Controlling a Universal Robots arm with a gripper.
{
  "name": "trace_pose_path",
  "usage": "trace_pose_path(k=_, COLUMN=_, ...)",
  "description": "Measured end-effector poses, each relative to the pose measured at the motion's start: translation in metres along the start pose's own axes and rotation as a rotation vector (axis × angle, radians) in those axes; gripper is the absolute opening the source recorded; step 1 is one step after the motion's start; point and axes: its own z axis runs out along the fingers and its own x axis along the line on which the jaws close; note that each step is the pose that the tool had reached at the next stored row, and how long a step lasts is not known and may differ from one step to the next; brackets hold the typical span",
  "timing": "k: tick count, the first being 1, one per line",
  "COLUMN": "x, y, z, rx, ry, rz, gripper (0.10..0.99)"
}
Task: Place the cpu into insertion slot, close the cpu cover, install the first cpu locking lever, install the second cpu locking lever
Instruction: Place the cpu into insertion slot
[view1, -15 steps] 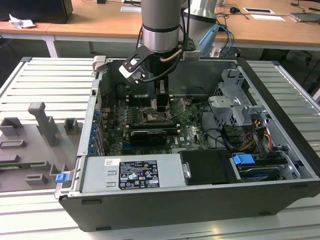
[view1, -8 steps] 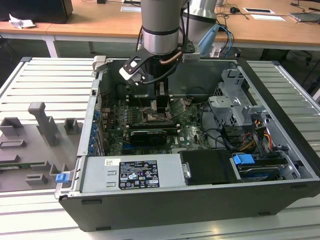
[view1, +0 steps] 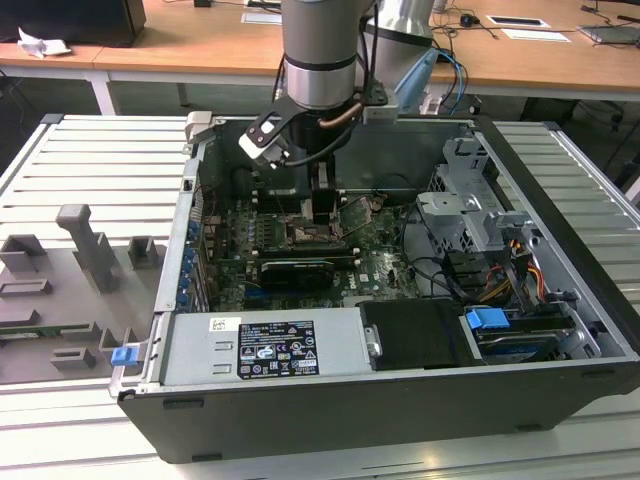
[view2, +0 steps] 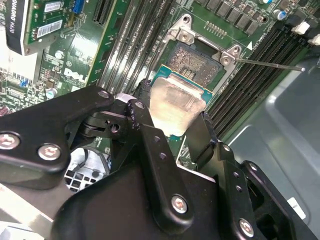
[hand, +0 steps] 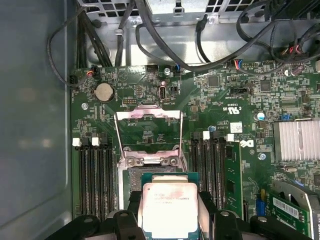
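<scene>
Two black gripper fingers (view2: 150, 145) sit right up front, and the gripper (view2: 172, 114) is clamped on the one cpu (view2: 175, 102), one finger on each opposite edge. In the first wrist view the cpu (hand: 169, 205) is silver face up, with its green edge poking out past the lid.

The cpu hangs over the near part of the single insertion slot (view2: 192, 57). The far part of the slot is bare, with the contact field showing. I can't tell whether the chip touches the slot.

The cpu cover (hand: 147, 114) is flipped open and lies back beyond the slot's far edge, with board showing through its window. Two screws (view2: 187, 36) sit on the slot's hinge bracket.

One thin lever rod (view2: 267, 64) runs out from the slot's corner. There are two banks of long black memory slots (hand: 95, 175), one on each side of the slot. One coin battery (hand: 104, 91) sits past the cover, and one finned heatsink (hand: 297, 140) is off beyond a memory bank.

In the exterior view the arm reaches down into one open computer case (view1: 400, 400), with the gripper (view1: 322, 205) over the board.
</scene>
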Motion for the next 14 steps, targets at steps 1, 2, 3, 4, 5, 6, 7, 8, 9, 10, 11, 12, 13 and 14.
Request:
trace_pose_path(k=1, x=0.0001, y=-0.0001, z=0.0007, rx=0.0, ry=-0.0001, rz=0.0, gripper=0.529)
trace_pose_path(k=2, x=0.0001, y=-0.0002, z=0.0015, rx=0.0, ry=-0.0001, rz=0.0, gripper=0.529)
trace_pose_path(k=3, x=0.0001, y=-0.0003, z=0.002, rx=0.0, ry=-0.0001, rz=0.0, gripper=0.529)
trace_pose_path(k=4, x=0.0001, y=-0.0004, z=0.0041, rx=0.0, ry=-0.0001, rz=0.0, gripper=0.529)
trace_pose_path(k=5, x=0.0001, y=-0.0005, z=0.0048, rx=0.0, ry=-0.0001, rz=0.0, gripper=0.529)
trace_pose_path(k=6, x=0.0001, y=-0.0008, z=0.006, rx=0.0, ry=-0.0001, rz=0.0, gripper=0.529)
trace_pose_path(k=7, x=0.0025, y=-0.0027, z=0.0091, rx=0.0, ry=0.0003, rz=-0.005, gripper=0.529)
trace_pose_path(k=8, x=0.0059, y=-0.0042, z=0.0133, rx=0.0, ry=0.0009, rz=-0.013, gripper=0.529)
trace_pose_path(k=9, x=0.0066, y=-0.0047, z=0.0172, rx=0.001, ry=0.0015, rz=-0.026, gripper=0.529)
trace_pose_path(k=10, x=0.0066, y=-0.0047, z=0.0179, rx=0.001, ry=0.0002, rz=-0.026, gripper=0.529)
trace_pose_path(k=11, x=0.0066, y=-0.0047, z=0.0183, rx=0.001, ry=-0.0001, rz=-0.026, gripper=0.529)
trace_pose_path(k=12, x=0.0066, y=-0.0047, z=0.0185, rx=0.001, ry=-0.0015, rz=-0.026, gripper=0.529)
trace_pose_path(k=13, x=0.0066, y=-0.0048, z=0.019, rx=0.001, ry=-0.002, rz=-0.026, gripper=0.529)
trace_pose_path(k=14, x=0.0066, y=-0.0048, z=0.0196, rx=0.001, ry=-0.0025, rz=-0.026, gripper=0.529)
